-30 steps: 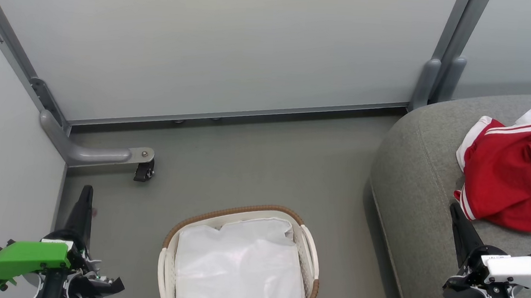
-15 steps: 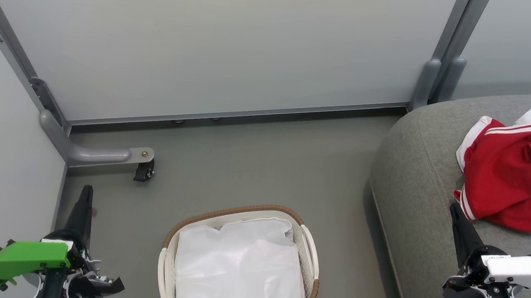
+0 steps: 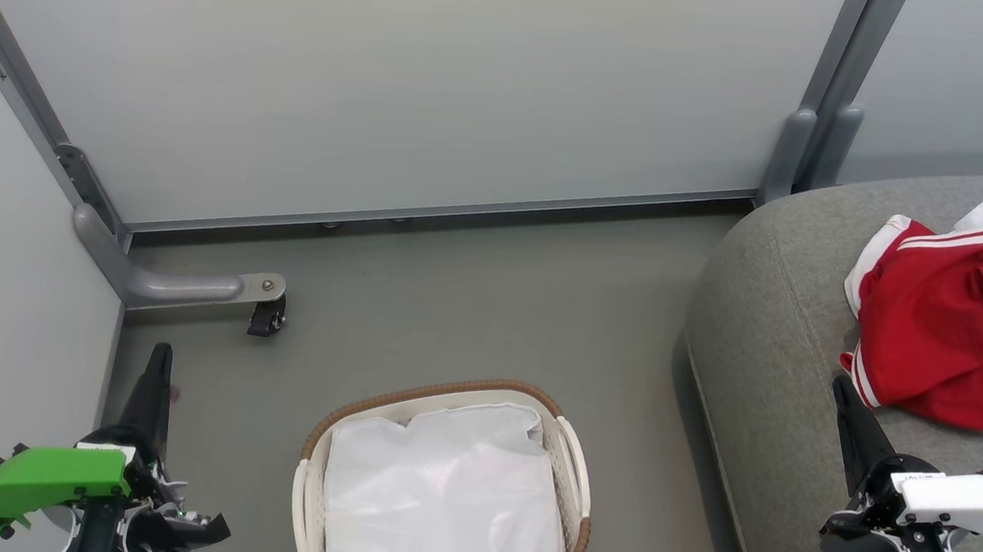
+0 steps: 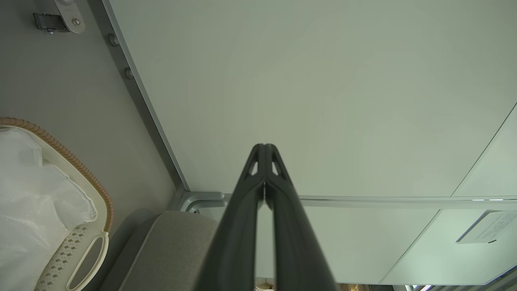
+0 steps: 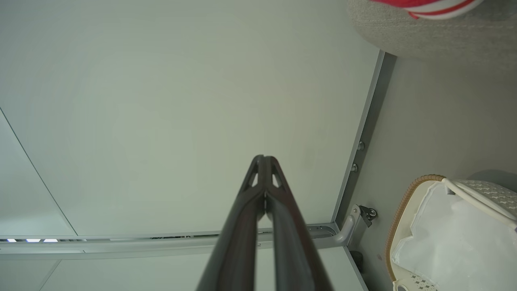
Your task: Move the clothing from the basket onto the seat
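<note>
One basket [image 3: 448, 387], white liner [image 3: 439, 500] inside; clothing [image 3: 952, 330] on seat [image 3: 768, 333].

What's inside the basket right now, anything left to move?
A crumpled white liner sheet covers the inside of the basket, with nothing red on top. Anything beneath the sheet is hidden. The red clothing lies on the seat.

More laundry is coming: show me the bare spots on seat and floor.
The seat is bare between its rounded left edge and the red clothing. The floor is bare between the wall panel and the basket. Crowded: where the clothing lies.
</note>
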Motion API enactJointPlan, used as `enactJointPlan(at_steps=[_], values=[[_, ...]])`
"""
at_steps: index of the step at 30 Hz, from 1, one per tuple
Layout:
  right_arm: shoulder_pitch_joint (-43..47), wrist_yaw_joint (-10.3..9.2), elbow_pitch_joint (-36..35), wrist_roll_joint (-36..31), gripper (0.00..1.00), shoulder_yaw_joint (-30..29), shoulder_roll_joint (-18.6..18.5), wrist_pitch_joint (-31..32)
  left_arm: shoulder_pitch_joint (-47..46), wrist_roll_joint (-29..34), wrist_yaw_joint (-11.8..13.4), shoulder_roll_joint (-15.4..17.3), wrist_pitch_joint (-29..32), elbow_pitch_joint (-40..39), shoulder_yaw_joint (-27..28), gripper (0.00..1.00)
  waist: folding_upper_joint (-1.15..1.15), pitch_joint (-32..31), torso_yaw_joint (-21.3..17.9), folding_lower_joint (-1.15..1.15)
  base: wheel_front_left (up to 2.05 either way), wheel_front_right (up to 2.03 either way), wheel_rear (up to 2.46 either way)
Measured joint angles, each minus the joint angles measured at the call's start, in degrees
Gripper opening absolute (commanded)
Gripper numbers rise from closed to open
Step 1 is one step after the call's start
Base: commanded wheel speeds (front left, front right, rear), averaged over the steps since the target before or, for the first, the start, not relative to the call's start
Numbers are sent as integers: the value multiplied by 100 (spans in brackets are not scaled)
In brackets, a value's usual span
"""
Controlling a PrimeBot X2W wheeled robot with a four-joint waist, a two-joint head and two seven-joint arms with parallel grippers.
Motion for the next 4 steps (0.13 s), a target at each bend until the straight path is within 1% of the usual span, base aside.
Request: enactJointPlan(at_steps=[4], values=[[0,0,0,0,0,0,0,0,0,0,0,0,0,1,0,0,0,0,0,0,0,0,0]])
